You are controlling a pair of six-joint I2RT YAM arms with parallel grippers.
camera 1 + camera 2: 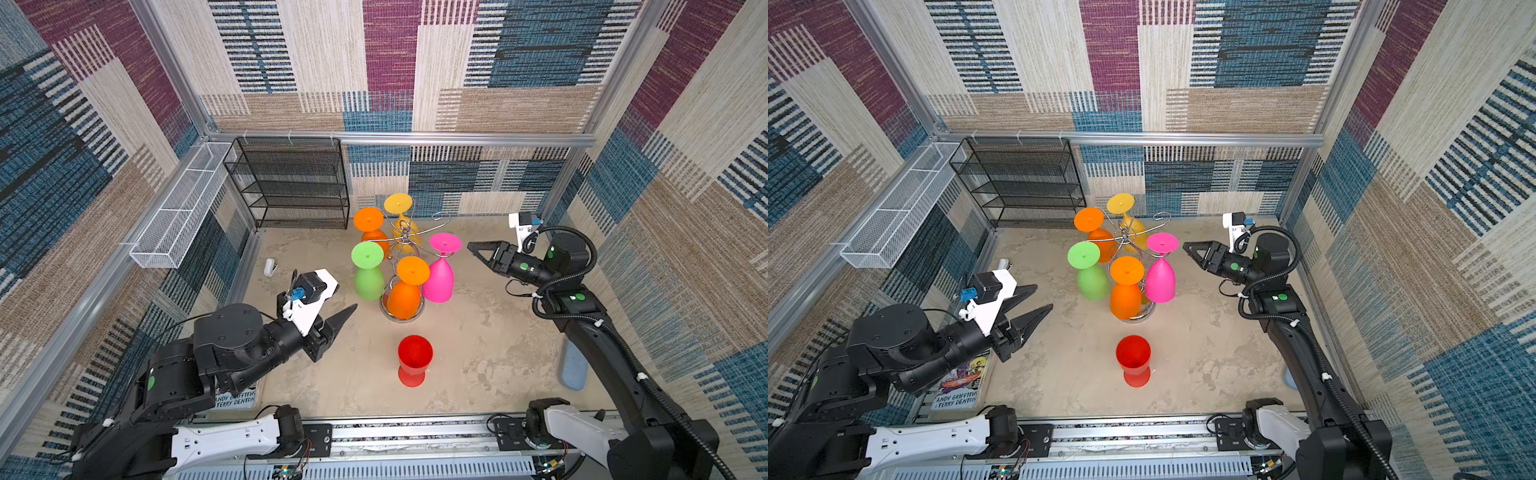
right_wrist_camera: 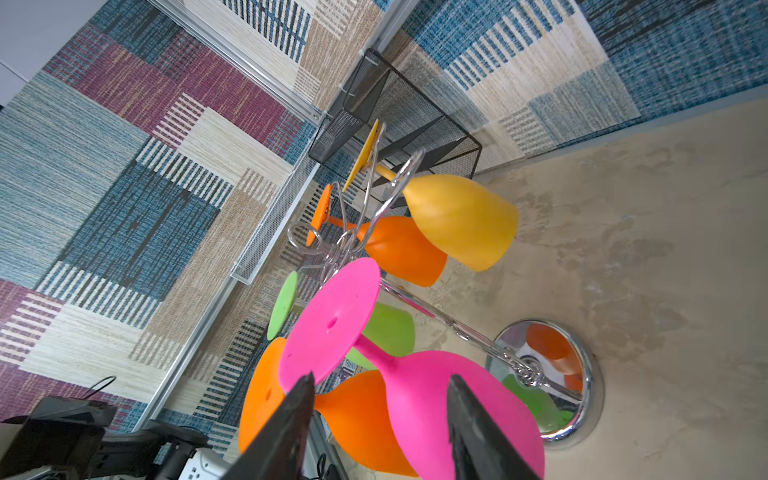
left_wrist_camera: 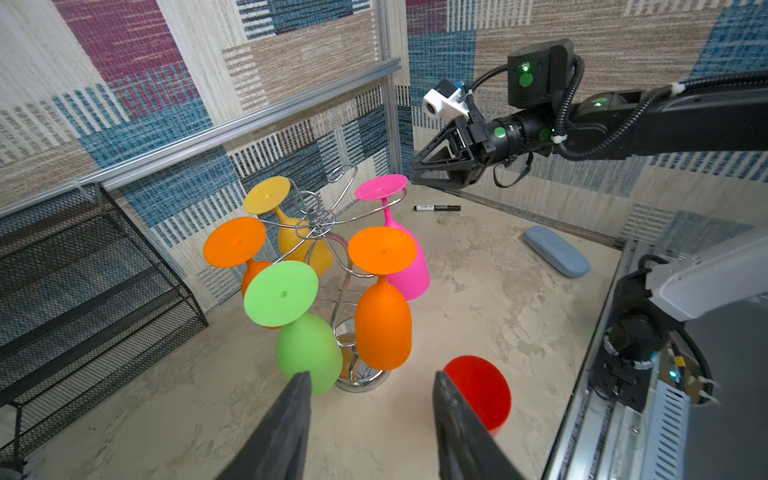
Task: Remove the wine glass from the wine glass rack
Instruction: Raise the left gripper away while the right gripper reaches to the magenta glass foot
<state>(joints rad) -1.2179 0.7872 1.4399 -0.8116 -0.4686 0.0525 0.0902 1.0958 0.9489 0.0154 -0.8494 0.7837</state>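
Note:
The chrome wine glass rack (image 1: 409,237) stands mid-table on its mirrored base (image 2: 584,374). Several wine glasses hang from it upside down: yellow (image 1: 399,204), two orange (image 1: 405,296), green (image 1: 368,282) and pink (image 1: 440,279). A red wine glass (image 1: 414,358) stands upright on the table in front of the rack. My right gripper (image 2: 380,376) is open and points at the pink glass (image 2: 436,407) from the right, a short gap away. My left gripper (image 1: 1044,296) is open and empty, left of the rack, with the green glass (image 3: 307,353) still well away from its fingertips.
A black mesh shelf unit (image 1: 291,183) stands at the back left, and a white mesh basket (image 1: 178,216) hangs on the left wall. A blue case (image 3: 557,257) and a black marker (image 3: 436,208) lie at the right. A book (image 1: 961,384) lies at front left.

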